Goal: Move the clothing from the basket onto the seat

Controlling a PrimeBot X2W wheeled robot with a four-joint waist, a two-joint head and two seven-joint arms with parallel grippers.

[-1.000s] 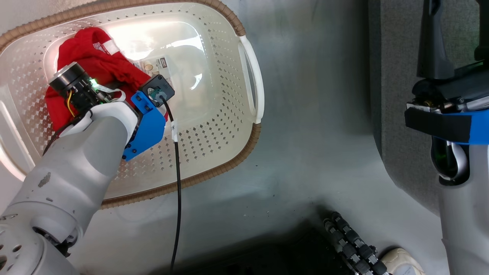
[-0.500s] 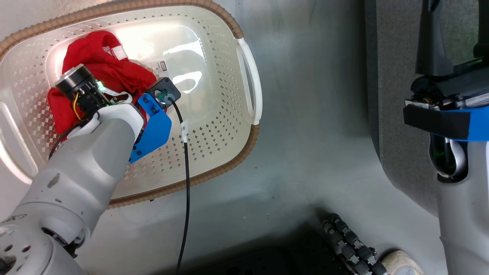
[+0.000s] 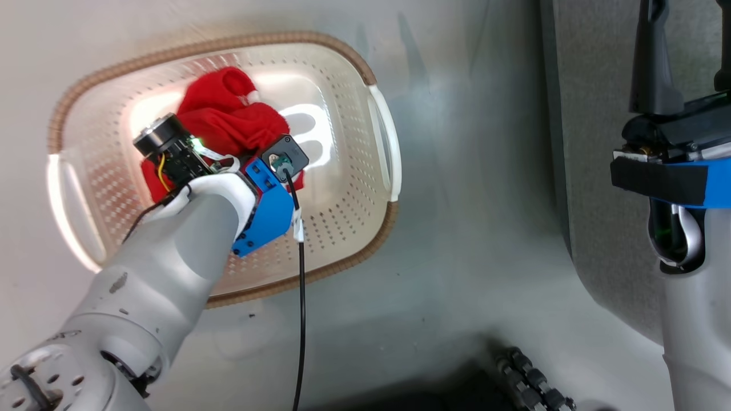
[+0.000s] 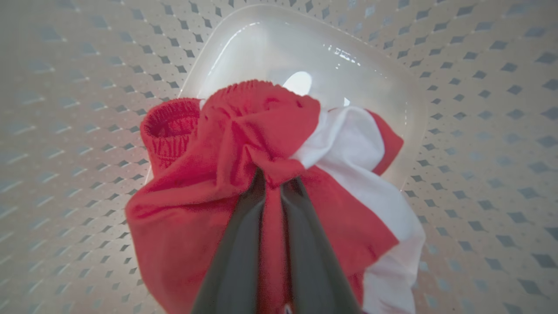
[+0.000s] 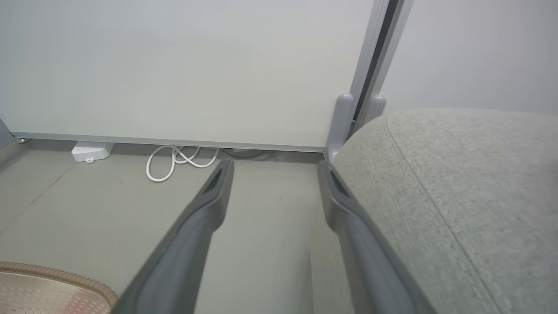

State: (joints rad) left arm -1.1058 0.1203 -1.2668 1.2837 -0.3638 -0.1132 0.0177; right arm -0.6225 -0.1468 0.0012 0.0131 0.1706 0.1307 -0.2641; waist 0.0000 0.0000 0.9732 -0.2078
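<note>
1. At the left of the head view the basket stands on the pale floor. It sits lower in the picture than half a second ago and its whole rim now shows, but the floor and the sofa edge have shifted too, so that change comes from the camera and not from the basket.
2. The left gripper reaches down inside the basket. In the left wrist view its jaws are pressed nearly together, pinching a fold of the clothing.
3. What has really changed is the cloth. A second ago it lay spread against the basket's left end. Now it is gathered into a tight red bundle with white trim, hanging from the pinch nearer the basket's middle, and the glossy basket bottom shows beyond it.
4. I judge that the grasp has taken and the lift has begun. The clothing is still within the basket walls, so nothing has been delivered.
5. The bundle is crumpled, and I cannot tell whether it is one garment or two. No numerals show.
6. At the right, the seat lies well apart from the basket across open floor.
7. The right gripper hangs beside the seat's edge with its jaws spread, holding nothing.
</note>
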